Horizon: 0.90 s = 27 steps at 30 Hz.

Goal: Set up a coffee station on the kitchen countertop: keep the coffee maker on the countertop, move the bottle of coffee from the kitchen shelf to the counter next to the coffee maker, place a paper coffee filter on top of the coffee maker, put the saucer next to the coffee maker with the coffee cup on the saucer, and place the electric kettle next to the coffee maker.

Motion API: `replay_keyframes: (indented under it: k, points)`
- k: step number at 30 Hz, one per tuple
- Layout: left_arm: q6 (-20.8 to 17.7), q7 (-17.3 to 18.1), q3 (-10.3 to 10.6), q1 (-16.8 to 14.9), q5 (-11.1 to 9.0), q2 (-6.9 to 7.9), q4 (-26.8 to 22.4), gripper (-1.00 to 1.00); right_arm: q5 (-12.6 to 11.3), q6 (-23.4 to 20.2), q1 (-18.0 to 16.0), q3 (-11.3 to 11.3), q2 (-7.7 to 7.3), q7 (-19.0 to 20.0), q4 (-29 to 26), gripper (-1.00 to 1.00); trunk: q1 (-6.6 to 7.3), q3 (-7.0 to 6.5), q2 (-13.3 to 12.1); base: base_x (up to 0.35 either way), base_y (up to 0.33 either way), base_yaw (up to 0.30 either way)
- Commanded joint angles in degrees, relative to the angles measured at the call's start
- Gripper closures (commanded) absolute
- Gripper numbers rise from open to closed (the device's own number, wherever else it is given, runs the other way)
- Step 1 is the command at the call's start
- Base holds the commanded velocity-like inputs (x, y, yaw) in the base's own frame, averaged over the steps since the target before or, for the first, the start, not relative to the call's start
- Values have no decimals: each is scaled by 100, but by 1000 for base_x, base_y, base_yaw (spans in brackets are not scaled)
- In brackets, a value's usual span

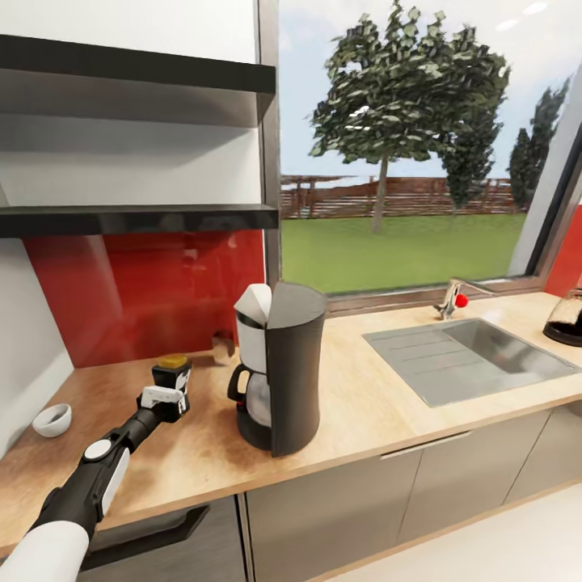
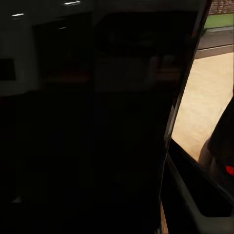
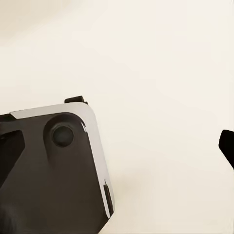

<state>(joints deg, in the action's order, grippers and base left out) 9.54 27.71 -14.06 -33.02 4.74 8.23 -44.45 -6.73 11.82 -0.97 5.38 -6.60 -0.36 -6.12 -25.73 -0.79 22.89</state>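
Evidently, in the head view, the bottle of coffee (image 1: 173, 373), a dark jar with a yellow-brown lid, is held at lower left of the frame by the left gripper (image 1: 171, 391), whose fingers are clamped on it. It is judged to be just above the countertop (image 1: 372, 404), left of the coffee maker (image 1: 279, 376). The step is best done by lowering it straight, keeping it upright, and letting go only once its base rests flat beside the machine. A white bowl (image 1: 52, 419) sits at far left, a kettle (image 1: 567, 318) at the right edge.

In the left wrist view, a dark glossy surface, taken to be the bottle, is seen close up, with pale wood at right.

In the right wrist view, a dark and grey part of the robot is seen against a pale floor; whether the right hand is apart or together cannot be told.
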Motion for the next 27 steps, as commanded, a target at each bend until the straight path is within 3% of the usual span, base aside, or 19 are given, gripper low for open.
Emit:
replay_keyframes:
  k: [1,8,17,27]
  points:
    - [39,31,-27,-4,55,-4,10,100,-38,22,-1,22,1,10,6,-100,-5,2,3,325,0,0]
    - [55,8,-42,6,45,-6,50,100,-39,22,-1,33,-1,10,6,-100,-5,2,3,252,46,0]
    - [117,6,-42,13,32,-26,70,100,-34,22,-4,16,-8,18,14,-100,-5,2,3,15,3,-41]
    - [160,6,-45,24,31,-42,438,100,-30,5,0,14,0,26,6,-100,-5,0,3,0,0,-93]
